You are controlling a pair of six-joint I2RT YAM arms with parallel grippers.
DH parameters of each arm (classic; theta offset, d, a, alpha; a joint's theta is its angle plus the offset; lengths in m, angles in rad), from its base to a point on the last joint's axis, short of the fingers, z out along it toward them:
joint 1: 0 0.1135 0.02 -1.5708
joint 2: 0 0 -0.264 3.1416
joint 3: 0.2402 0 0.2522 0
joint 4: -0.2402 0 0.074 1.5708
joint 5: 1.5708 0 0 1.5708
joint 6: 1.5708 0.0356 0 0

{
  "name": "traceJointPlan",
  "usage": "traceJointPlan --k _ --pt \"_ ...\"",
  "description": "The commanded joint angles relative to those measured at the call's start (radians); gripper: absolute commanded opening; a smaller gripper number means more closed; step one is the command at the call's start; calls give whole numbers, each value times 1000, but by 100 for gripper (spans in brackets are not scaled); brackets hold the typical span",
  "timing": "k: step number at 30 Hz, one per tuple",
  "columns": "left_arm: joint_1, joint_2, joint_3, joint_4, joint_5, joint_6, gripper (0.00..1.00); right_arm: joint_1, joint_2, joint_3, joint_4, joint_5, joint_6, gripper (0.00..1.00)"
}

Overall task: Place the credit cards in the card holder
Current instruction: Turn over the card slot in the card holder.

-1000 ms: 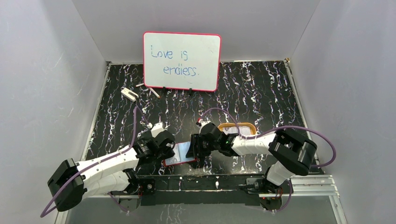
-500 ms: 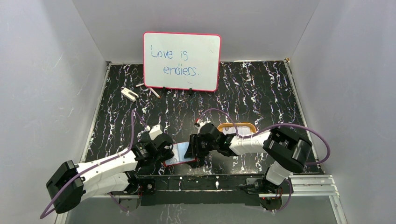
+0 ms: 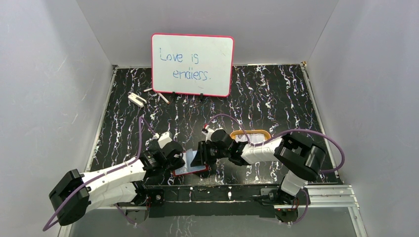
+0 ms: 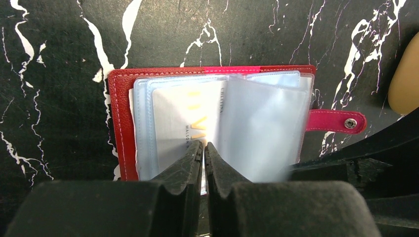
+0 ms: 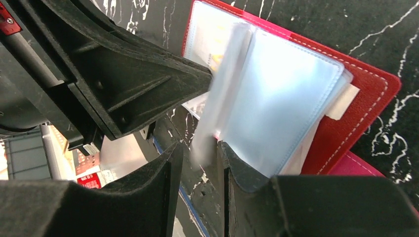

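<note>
**Red card holder [image 4: 121, 123] open, filling under way**

It lies at the table's [image 4: 59, 74] near edge, between the grippers. One credit card [image 4: 178, 113] seemingly sits inside a plastic pocket [image 4: 143, 148]; others are unseen. Left gripper [image 4: 203, 150] has its jaws together at that card's near edge. Right gripper [image 5: 198, 148] stands slightly apart around a sleeve leaf [image 5: 276, 98].

The whiteboard [image 3: 192, 64] carries blue handwriting in two lines: "Love is" above "endless." In front of the whiteboard, a credit card [image 4: 183, 118] inside the card holder [image 4: 121, 123] shows large gold letters and a line of small dark print. Both are behind a clear sleeve and partly readable.
</note>
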Motion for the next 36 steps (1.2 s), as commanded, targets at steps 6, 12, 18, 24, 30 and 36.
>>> traceJointPlan --k 6,12,18,24,30,36 --pt "4 -54 13 -166 -45 -24 9 -1 38 44 97 -50 -2 43" --pt "6 -142 53 -239 -101 -37 22 -2 54 58 107 -58 -8 44" --pt "5 -167 95 -297 -138 -35 34 0 62 94 80 -59 -34 26" --pt "5 -184 93 -336 -151 -59 34 1 69 117 28 -23 -34 3" --pt "6 -214 65 -317 -141 -50 34 1 -16 114 -154 103 -77 0" --pt "5 -171 46 -261 -117 -37 33 1 -111 66 -270 191 -77 0"
